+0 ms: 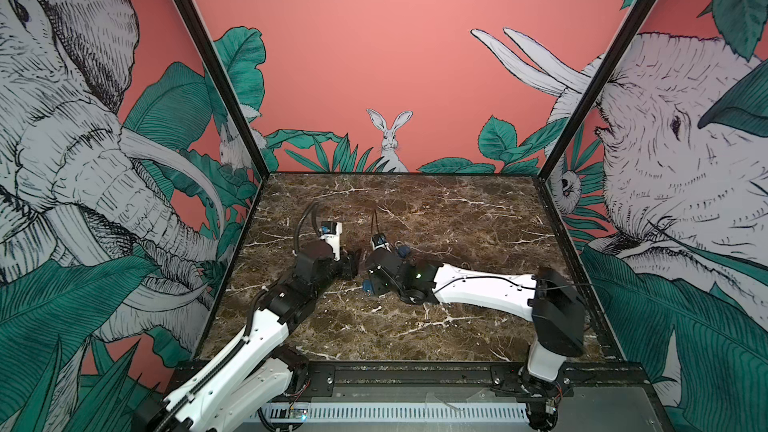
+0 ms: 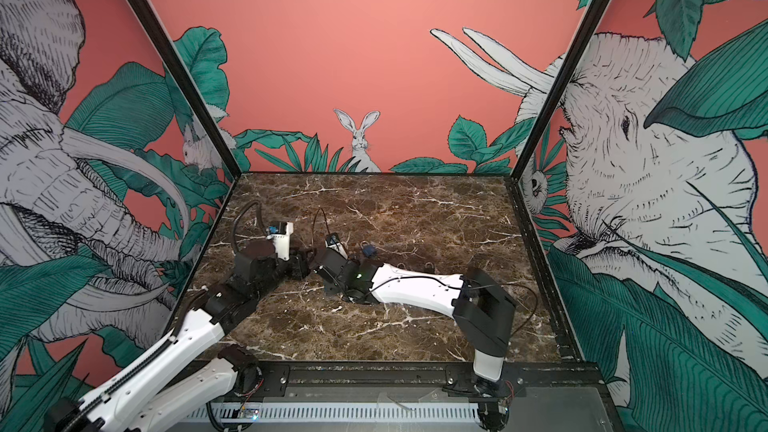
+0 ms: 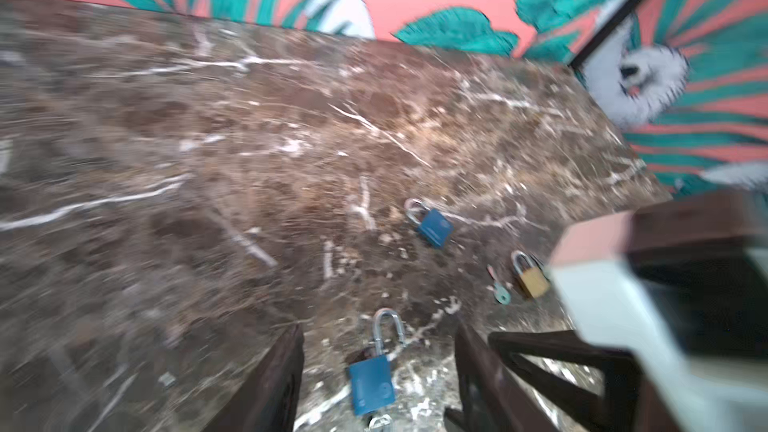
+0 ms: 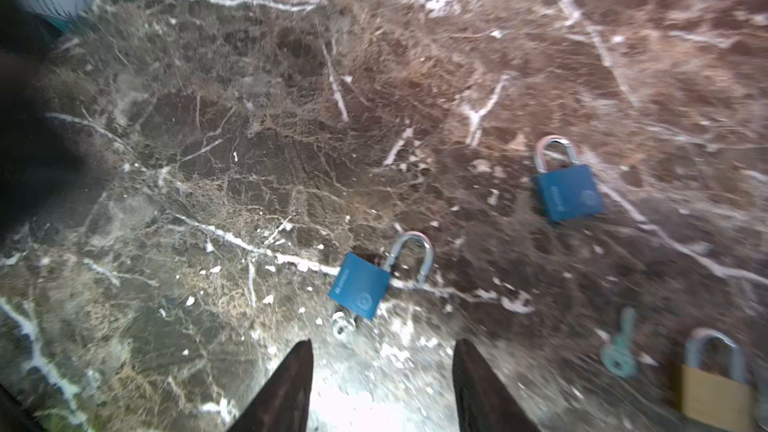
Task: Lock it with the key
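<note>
A blue padlock (image 3: 371, 384) lies flat on the marble table (image 3: 208, 160) with its shackle (image 3: 388, 326) raised and open. A silver key (image 4: 343, 324) sticks out of the underside of its body (image 4: 360, 286). My left gripper (image 3: 378, 326) is open, with one finger on each side of this padlock and neither touching it. My right gripper (image 4: 382, 367) is also open and empty, its fingertips just short of the key's head. In a top view the two grippers (image 1: 353, 265) (image 1: 371, 270) meet nose to nose mid-table, and the padlock (image 1: 367, 286) shows beside the right one.
A second blue padlock (image 4: 567, 193) (image 1: 402, 250) lies further back, shackle closed. A brass padlock (image 4: 715, 392) and a teal key (image 4: 619, 353) lie beside the right arm (image 1: 478, 284). Patterned walls enclose the table on three sides.
</note>
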`<state>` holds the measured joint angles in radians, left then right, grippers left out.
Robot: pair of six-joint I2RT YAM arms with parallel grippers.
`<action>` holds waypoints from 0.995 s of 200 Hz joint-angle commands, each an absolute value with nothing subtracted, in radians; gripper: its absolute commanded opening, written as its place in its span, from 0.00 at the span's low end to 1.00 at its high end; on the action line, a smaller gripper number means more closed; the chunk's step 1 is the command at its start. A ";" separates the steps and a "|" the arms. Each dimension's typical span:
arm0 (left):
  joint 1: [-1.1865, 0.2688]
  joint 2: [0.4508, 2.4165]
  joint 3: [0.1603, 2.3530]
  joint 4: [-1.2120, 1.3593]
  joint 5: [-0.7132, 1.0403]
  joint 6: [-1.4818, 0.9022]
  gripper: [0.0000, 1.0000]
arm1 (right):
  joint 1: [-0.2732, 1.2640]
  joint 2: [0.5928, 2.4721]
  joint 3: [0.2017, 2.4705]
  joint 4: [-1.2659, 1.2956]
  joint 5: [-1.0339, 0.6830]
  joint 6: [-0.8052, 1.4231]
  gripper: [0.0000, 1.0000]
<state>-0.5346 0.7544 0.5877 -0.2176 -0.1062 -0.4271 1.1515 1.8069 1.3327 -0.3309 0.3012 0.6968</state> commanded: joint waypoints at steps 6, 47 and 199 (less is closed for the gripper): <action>-0.480 0.618 0.540 -0.320 -0.217 -0.564 0.61 | 1.152 1.858 1.379 -0.340 0.273 0.772 0.59; -0.411 0.514 0.475 -0.362 -0.192 -0.599 0.62 | 1.153 1.957 1.427 -0.336 0.225 0.827 0.62; -0.285 0.528 0.381 -0.251 -0.055 -0.531 0.59 | 1.153 2.139 1.575 -0.450 0.257 0.839 0.55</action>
